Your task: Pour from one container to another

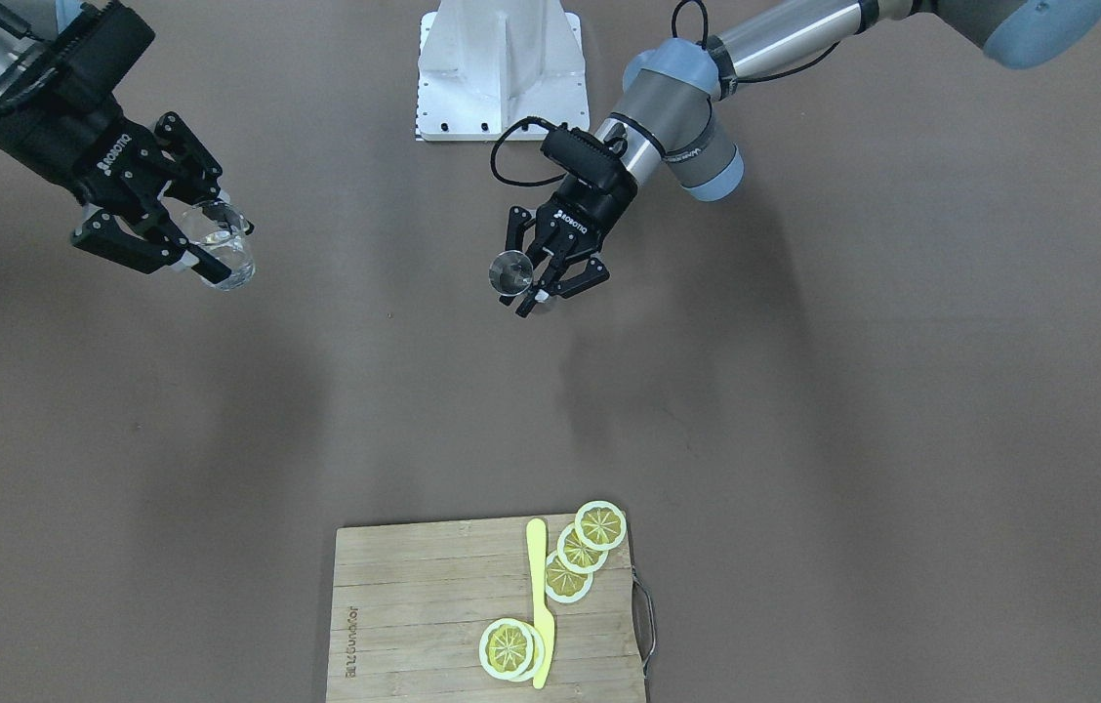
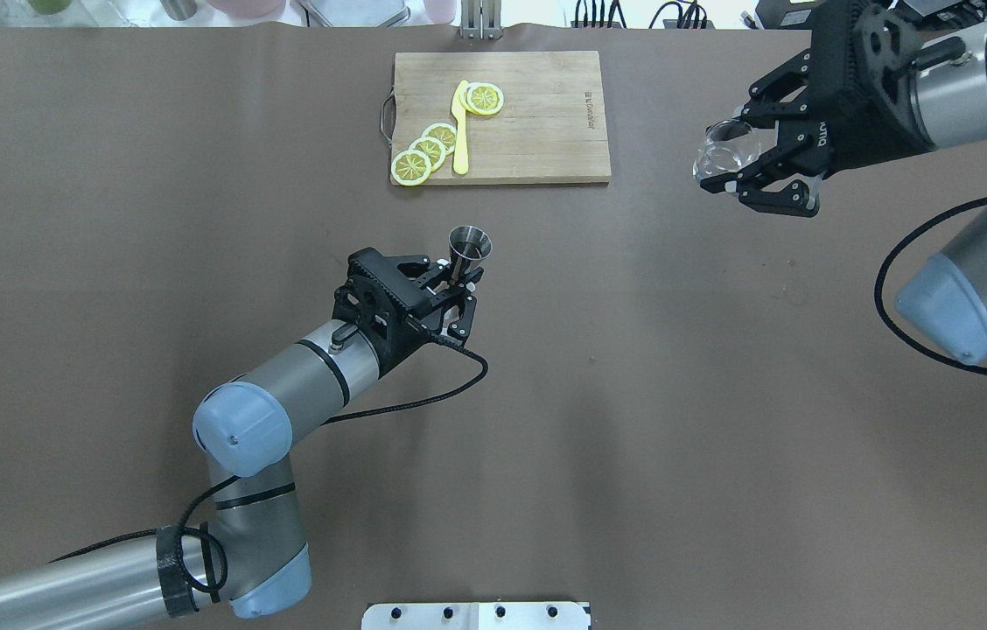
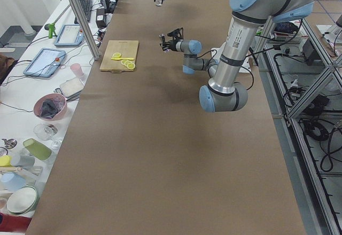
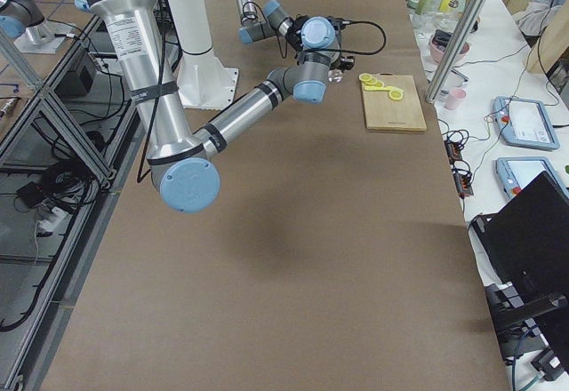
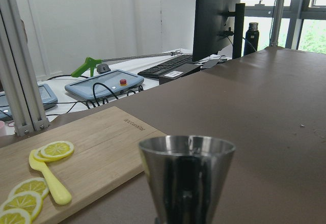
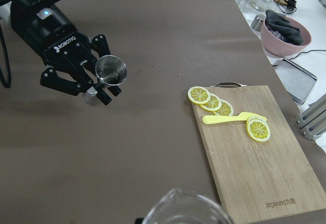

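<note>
Brown bench (image 2: 152, 175); wooden cutting board (image 2: 546, 131) at far edge carries lemon slices (image 2: 428, 149) and yellow knife (image 2: 460, 131). Left jaws pinching steel jigger (image 2: 469, 245), upright, over bench centre. Right jaws clamped on clear glass (image 2: 724, 153), raised on robot's right, well apart from jigger.

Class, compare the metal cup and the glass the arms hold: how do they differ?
The metal cup is shiny and opaque; the glass is clear. The metal cup is a narrow cone; the glass is wider and rounder. Both are gripped, the metal cup by the left pincer, the glass by the right pincer.
</note>
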You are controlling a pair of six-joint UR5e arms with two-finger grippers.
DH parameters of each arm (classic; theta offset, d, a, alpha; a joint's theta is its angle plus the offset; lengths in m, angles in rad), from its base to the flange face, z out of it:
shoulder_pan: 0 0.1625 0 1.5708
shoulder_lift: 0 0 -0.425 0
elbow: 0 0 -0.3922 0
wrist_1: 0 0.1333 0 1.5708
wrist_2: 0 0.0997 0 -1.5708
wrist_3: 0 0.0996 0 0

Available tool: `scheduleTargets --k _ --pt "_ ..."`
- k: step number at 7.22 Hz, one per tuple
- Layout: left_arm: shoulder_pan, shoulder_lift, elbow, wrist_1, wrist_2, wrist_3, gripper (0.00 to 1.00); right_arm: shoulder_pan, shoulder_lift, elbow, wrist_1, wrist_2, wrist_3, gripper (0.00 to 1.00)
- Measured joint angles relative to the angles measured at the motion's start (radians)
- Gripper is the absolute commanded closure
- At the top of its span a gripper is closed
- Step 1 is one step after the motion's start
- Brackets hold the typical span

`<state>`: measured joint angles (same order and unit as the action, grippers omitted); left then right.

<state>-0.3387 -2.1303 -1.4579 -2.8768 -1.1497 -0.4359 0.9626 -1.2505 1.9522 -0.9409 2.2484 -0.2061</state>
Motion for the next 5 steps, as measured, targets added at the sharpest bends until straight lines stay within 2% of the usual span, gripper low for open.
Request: scheduleTargets --k 2,5 --pt "0.011 -0.009 0.002 -0.007 -0.017 0.032 1.0 -0.057 0.027 0.021 -0.1 -0.063 -0.064 1.0" --pt "0.039 -0.018 0.01 -0.02 -0.015 0.05 1.0 -0.122 0.056 0.018 -0.144 -0.092 -0.109 1.0"
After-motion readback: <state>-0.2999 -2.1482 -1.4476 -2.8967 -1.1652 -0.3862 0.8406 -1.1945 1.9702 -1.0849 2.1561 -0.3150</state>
